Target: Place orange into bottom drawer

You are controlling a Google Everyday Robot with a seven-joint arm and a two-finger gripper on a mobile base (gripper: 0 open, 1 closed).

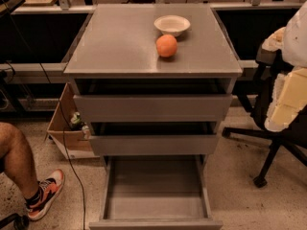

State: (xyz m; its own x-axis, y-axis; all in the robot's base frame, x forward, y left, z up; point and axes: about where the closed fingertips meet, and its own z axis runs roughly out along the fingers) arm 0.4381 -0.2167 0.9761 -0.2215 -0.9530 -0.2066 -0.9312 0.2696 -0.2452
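Note:
The orange [166,46] sits on the grey cabinet top [120,42], right of centre, just in front of a shallow white bowl [171,25]. The bottom drawer [156,206] is pulled far out, and its flat grey floor is bare. My arm and gripper [288,99] show as a pale white and yellowish shape at the right edge of the view. The gripper is well to the right of the cabinet, above the level of its top, and far from the orange. It holds nothing that I can see.
The two upper drawers [152,107] stand slightly open. A black office chair [268,143] stands at the right behind my arm. A person's leg and orange shoe [45,195] are at the lower left, next to a cardboard box [67,128] and a cable.

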